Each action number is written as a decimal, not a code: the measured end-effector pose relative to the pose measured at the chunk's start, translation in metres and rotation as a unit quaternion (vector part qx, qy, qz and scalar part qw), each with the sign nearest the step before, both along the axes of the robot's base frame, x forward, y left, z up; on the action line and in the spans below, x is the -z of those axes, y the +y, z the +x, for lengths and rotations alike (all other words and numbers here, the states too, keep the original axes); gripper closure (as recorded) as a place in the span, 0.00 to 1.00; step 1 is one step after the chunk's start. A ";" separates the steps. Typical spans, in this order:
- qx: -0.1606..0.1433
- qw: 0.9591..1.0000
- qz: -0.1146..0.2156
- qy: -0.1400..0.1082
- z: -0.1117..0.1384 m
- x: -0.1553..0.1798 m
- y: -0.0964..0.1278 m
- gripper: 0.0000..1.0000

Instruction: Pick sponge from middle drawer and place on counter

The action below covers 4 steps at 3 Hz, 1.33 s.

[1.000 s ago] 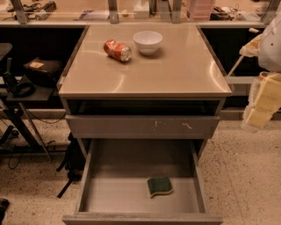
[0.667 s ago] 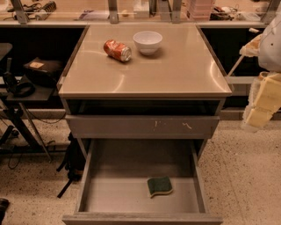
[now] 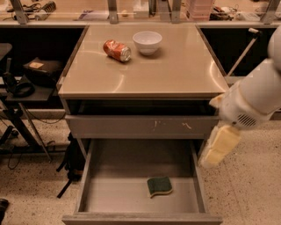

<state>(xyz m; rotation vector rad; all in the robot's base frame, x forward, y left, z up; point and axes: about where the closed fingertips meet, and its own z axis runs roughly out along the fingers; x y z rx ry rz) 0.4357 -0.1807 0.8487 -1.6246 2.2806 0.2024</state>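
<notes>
The dark green sponge (image 3: pixel 159 186) lies flat on the floor of the open middle drawer (image 3: pixel 114 195), right of centre and near its front panel. The glossy beige counter (image 3: pixel 175 70) is above it. My gripper (image 3: pixel 218 148), pale cream at the end of the white arm (image 3: pixel 254 99), hangs beside the cabinet's right front corner. It is above the drawer's right wall, up and to the right of the sponge and apart from it.
A crushed red can (image 3: pixel 117 50) lies on its side and a white bowl (image 3: pixel 147 41) stands at the counter's back. A shut drawer front with pale scratches (image 3: pixel 140 126) sits above the open drawer. A cluttered shelf (image 3: pixel 88 13) runs behind. A black side table (image 3: pixel 35 74) and a bag (image 3: pixel 72 162) are left.
The arm has swung in from the right edge, leftward and down, so the gripper now hangs by the drawer's right wall. The sponge, can and bowl have not moved.
</notes>
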 end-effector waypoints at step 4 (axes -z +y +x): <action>0.072 0.992 0.087 0.057 0.032 0.186 0.053 0.00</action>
